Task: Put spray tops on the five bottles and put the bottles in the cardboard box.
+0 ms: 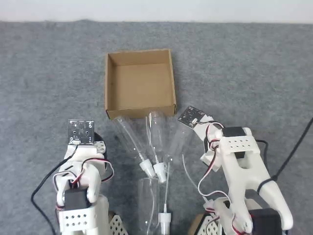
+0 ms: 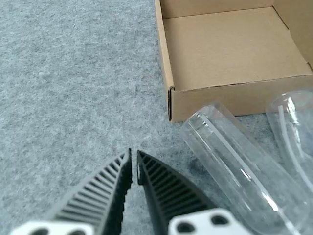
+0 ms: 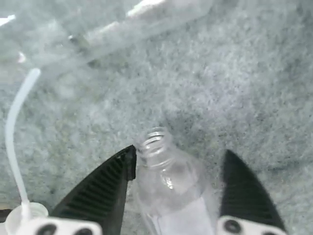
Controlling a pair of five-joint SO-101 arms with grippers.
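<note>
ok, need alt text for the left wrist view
The left gripper, fingers shut, hangs over grey carpet a little short of the near corner of the open cardboard box. A clear bottle lies on the carpet with its base toward the box's outer wall, and part of a second bottle lies beside it.

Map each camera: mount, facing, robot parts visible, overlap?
High view: fixed above the table, looking down on the cardboard box and clear bottles on grey carpet; the left arm and right arm both show.
Left wrist view: on the left arm, looking past the shut left hand toward the box's corner.
Right wrist view: on the right arm, looking down at an uncapped bottle between the fingers of the open right hand.
Shared: the high and left wrist views both show the box and the clear bottles lying by it.
</note>
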